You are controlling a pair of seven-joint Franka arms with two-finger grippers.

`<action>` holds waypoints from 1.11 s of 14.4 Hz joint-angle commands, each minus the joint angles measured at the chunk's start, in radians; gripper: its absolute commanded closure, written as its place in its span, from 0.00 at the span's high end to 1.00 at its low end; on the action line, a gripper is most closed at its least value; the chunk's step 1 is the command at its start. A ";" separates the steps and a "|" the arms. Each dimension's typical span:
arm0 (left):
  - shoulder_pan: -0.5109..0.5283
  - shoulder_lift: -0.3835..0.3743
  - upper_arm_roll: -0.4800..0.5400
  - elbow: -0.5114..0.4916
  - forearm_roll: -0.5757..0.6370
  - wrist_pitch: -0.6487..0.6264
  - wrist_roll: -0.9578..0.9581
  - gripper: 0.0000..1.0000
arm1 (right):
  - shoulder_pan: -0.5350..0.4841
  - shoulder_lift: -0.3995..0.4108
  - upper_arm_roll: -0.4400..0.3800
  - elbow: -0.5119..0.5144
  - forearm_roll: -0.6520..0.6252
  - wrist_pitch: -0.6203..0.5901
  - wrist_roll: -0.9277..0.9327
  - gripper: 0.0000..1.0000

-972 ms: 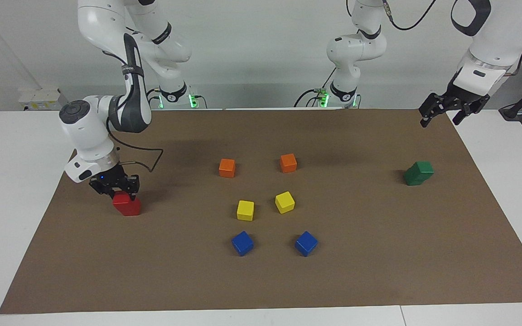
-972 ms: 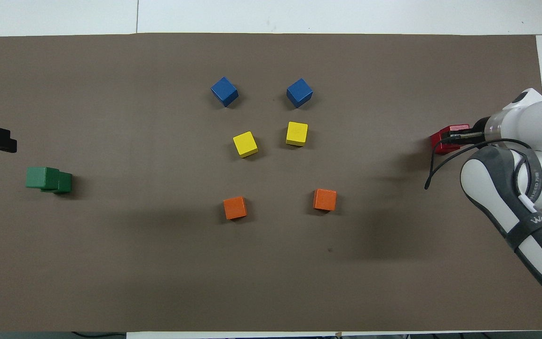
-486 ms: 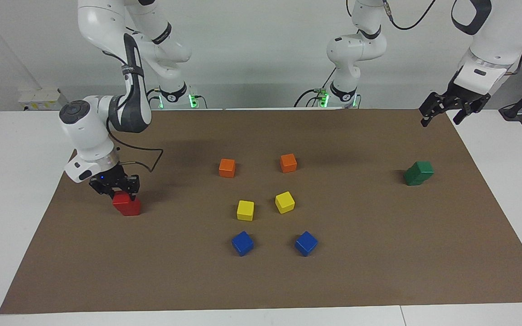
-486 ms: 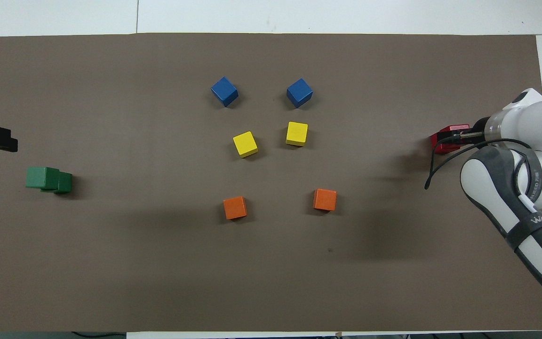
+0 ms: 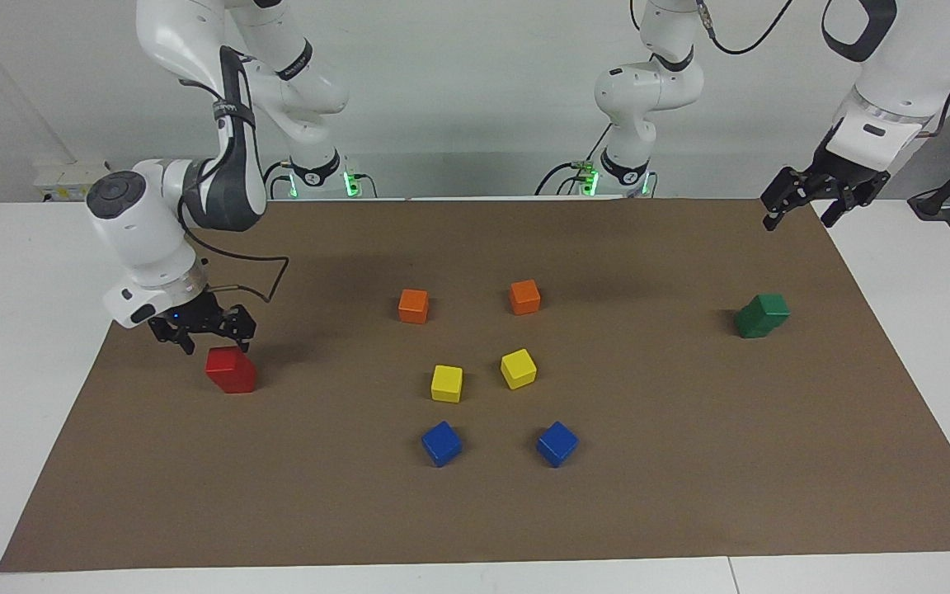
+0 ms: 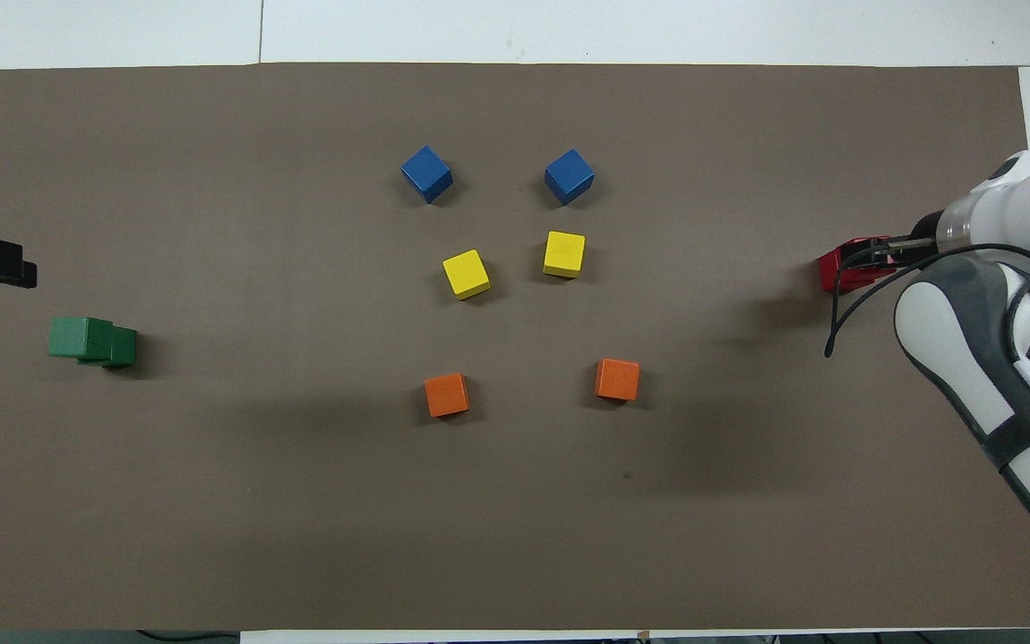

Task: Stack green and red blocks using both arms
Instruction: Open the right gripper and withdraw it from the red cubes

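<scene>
Right end effector (image 5: 203, 328) just let go, lifted clear; red stack (image 5: 231, 370) sits just below it. Left end effector (image 5: 813, 196) released, waiting above green stack (image 5: 761, 316). Both stacks look done.

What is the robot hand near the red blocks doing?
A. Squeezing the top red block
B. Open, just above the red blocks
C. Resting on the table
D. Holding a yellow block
B: the right gripper is open and empty, just above the red stack, not touching it.
</scene>
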 commanded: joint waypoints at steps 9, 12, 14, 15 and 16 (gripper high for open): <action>0.000 -0.010 0.012 0.005 -0.010 -0.007 -0.009 1.00 | 0.019 -0.160 0.028 0.215 0.019 -0.471 -0.030 1.00; 0.000 -0.010 0.011 0.005 -0.012 -0.007 -0.009 1.00 | 0.011 -0.157 0.026 0.226 0.019 -0.461 -0.024 1.00; -0.001 -0.012 0.011 0.005 -0.012 -0.007 -0.009 1.00 | 0.016 -0.157 0.025 0.226 0.017 -0.454 -0.020 1.00; -0.001 -0.012 0.011 0.005 -0.012 -0.007 -0.009 1.00 | 0.017 -0.157 0.025 0.223 0.019 -0.434 -0.018 1.00; -0.001 -0.012 0.011 0.005 -0.012 -0.007 -0.009 1.00 | 0.017 -0.157 0.025 0.221 0.019 -0.416 -0.018 1.00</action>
